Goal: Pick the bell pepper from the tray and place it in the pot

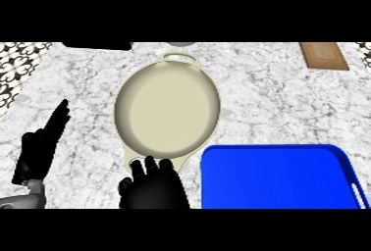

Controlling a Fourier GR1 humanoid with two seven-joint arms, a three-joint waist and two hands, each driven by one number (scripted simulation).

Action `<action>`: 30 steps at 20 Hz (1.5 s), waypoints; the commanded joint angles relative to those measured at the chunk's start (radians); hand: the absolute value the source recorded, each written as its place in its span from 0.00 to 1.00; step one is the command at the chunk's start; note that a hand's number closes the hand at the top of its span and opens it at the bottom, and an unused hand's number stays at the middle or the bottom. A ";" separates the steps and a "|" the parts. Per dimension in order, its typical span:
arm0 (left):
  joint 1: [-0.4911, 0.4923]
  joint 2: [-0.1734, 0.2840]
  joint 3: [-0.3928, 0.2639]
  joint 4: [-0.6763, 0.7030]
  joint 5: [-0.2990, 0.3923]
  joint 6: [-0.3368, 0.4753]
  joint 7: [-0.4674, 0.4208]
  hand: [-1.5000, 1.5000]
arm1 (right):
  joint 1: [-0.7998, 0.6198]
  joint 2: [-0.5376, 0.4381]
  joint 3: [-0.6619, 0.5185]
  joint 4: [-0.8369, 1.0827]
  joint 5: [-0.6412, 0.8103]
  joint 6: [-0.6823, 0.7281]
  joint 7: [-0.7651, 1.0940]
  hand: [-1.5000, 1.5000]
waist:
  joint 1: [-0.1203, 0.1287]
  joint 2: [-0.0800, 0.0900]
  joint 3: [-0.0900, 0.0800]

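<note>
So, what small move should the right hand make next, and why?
Probably ease the black right hand forward over the cream oval pot. It sits at the pot's near rim. No bell pepper shows in the pot or on the blue rectangular tray, so it may be hidden beneath the hand.

Light is even and fairly bright across the marble desk (275,103), with no single source to be made out. The cream pot (168,112) is softly shaded, its rim paler than its floor, and carries no glare. The blue tray (279,179) is a flat saturated colour with a slightly lighter edge. Both black hands, left (39,149) and right (152,188), show only faint grey sheen. Cast shadows are scarcely visible.
</note>
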 commanded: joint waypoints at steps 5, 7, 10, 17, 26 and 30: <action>-0.005 -0.030 -0.023 -0.017 -0.021 0.024 0.012 0.50 | -0.253 0.005 -0.057 0.061 -0.133 -0.241 0.195 1.00 | 0.006 0.004 0.000; -0.021 -0.005 0.000 0.016 -0.016 0.012 0.002 0.50 | -0.326 0.005 -0.098 0.145 -0.152 -0.293 0.173 1.00 | -0.002 0.008 0.000; 0.015 -0.005 0.004 0.007 -0.008 0.003 -0.017 0.50 | -0.447 0.005 -0.184 0.202 -0.251 -0.297 0.162 1.00 | -0.003 0.008 0.000; 0.014 -0.001 0.006 -0.025 -0.008 -0.004 -0.001 0.50 | -0.547 0.005 -0.260 0.498 -0.360 -0.453 -0.034 1.00 | -0.022 0.012 0.001; 0.017 -0.029 -0.013 -0.032 -0.031 0.016 -0.006 0.50 | -0.672 0.005 -0.313 0.920 -0.524 -0.574 -0.339 1.00 | 0.000 0.022 0.001; -0.021 0.007 0.023 -0.001 0.001 -0.018 -0.017 0.50 | -0.698 0.005 -0.290 1.076 -0.563 -0.587 -0.415 1.00 | 0.016 0.030 0.000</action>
